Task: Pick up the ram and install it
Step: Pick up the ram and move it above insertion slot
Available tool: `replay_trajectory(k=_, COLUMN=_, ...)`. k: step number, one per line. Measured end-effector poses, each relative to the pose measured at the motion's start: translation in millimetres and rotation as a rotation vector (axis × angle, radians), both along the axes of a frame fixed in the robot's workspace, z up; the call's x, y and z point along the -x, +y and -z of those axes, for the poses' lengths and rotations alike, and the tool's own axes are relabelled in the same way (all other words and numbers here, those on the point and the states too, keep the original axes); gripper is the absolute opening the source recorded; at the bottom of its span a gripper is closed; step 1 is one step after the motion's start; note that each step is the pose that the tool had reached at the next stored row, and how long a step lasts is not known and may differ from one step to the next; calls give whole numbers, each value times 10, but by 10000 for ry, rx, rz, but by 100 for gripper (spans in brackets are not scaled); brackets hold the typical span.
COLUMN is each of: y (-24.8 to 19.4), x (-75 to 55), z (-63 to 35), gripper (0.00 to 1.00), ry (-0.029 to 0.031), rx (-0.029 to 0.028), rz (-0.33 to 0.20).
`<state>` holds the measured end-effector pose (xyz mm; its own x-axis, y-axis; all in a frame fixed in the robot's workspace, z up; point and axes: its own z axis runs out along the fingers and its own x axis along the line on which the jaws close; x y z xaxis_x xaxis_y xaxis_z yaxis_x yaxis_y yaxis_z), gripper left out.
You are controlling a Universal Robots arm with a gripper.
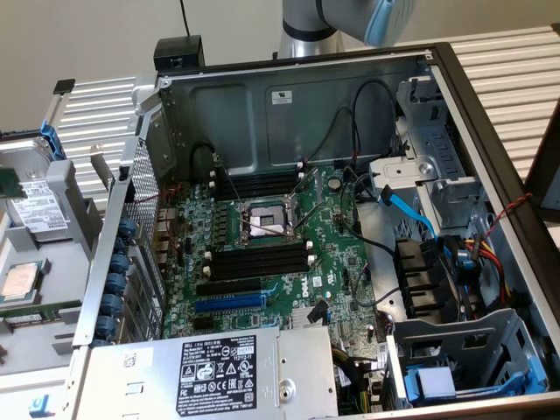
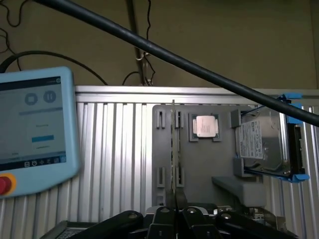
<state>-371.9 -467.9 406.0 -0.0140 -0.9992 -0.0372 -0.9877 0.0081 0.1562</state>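
- Robot arm (image 1: 306, 22): a rounded silver-grey metal joint with a light blue cap.
- Claw (image 2: 175, 219): black, glossy linkage bars and fingers, seen in the wrist view.

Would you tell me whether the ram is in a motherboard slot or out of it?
Out. The ram is held in the claw above the grey holder outside the case, and the black slots hold no green stick.

Computer case (image 1: 289, 92): open, motherboard (image 1: 262, 254) inside.
CPU socket (image 1: 265, 223): between black memory slots (image 1: 258, 260).
Blue expansion slot (image 1: 229, 303): near the power supply (image 1: 219, 372).
Processor chip (image 2: 205, 126): on grey tray (image 2: 219, 164).
Hard drive (image 2: 261, 144): blue-clipped, beside tray.
Teach pendant (image 2: 35, 129): screen lit.
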Motion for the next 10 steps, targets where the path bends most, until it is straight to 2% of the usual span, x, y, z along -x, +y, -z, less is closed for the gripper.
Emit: replay_trajectory(k=10, y=49, x=-315, z=0, gripper=12, ry=0, rx=0, rz=0)
